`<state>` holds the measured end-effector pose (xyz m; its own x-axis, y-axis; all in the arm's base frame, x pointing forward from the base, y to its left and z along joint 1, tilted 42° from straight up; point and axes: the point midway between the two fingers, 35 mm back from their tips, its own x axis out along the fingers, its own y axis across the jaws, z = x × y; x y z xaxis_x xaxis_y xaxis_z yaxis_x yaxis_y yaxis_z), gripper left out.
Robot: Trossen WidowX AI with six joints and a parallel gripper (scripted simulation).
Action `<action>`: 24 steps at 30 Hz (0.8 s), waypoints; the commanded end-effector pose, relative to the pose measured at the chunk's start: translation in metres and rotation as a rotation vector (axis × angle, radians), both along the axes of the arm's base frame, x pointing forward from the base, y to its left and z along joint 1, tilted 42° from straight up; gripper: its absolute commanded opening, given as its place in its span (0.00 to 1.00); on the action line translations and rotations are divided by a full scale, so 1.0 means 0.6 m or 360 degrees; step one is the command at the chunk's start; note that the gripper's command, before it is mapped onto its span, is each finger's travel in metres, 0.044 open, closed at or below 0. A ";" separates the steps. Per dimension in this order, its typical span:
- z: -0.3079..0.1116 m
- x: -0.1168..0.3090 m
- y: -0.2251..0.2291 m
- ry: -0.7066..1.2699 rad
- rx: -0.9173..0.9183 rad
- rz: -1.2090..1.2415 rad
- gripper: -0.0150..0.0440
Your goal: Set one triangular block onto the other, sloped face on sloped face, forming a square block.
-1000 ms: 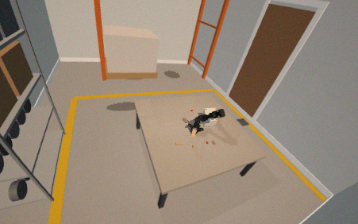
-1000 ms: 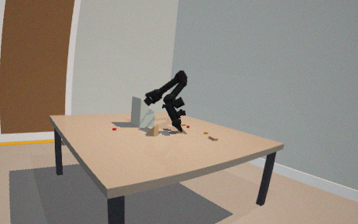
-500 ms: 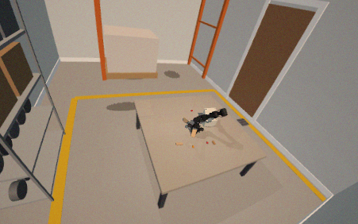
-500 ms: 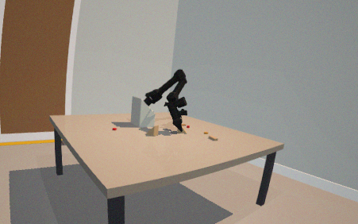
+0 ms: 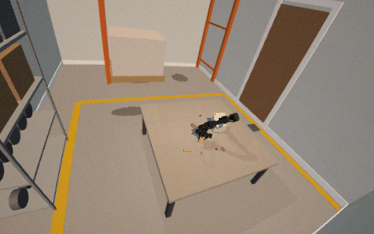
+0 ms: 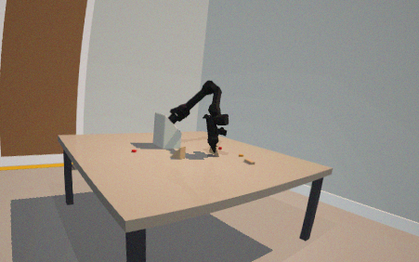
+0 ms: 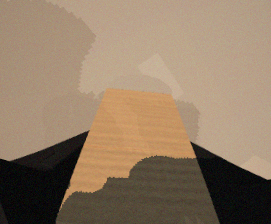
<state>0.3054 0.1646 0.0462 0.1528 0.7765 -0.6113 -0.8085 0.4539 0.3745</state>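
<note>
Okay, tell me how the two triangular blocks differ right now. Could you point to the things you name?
The held block (image 5: 201,140) (image 7: 136,125) is clamped in the gripper (image 6: 214,152); the other block (image 5: 193,125) (image 6: 181,152) has no fingers on it. The held block is largely hidden by the fingers in the exterior view, while the other block shows plainly there. Both are a similar tan colour.

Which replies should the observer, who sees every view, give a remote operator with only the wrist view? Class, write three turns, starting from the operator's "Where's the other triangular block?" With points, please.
Observer: In the exterior view, the other triangular block (image 5: 193,125) (image 6: 181,153) is on the table (image 5: 174,178) (image 6: 163,190), left of the gripper (image 5: 201,137) (image 6: 214,150) (image 7: 136,145) and apart from it.
Operator: My view is mostly the held block (image 5: 201,140) (image 6: 216,152) (image 7: 136,125). Anything beyond the other block?
Observer: Yes, farther left in the exterior view lies a small red piece (image 5: 200,115) (image 6: 134,150).
</note>
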 end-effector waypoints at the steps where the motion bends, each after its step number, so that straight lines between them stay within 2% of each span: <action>1: 0.034 0.004 0.010 0.0152 -0.0362 0.0185 0.25; 24: 0.079 0.043 0.050 0.0579 -0.1137 0.0535 0.25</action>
<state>0.3279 0.1912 0.0914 -0.2742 0.2409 -0.9310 -0.8222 0.4434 0.3569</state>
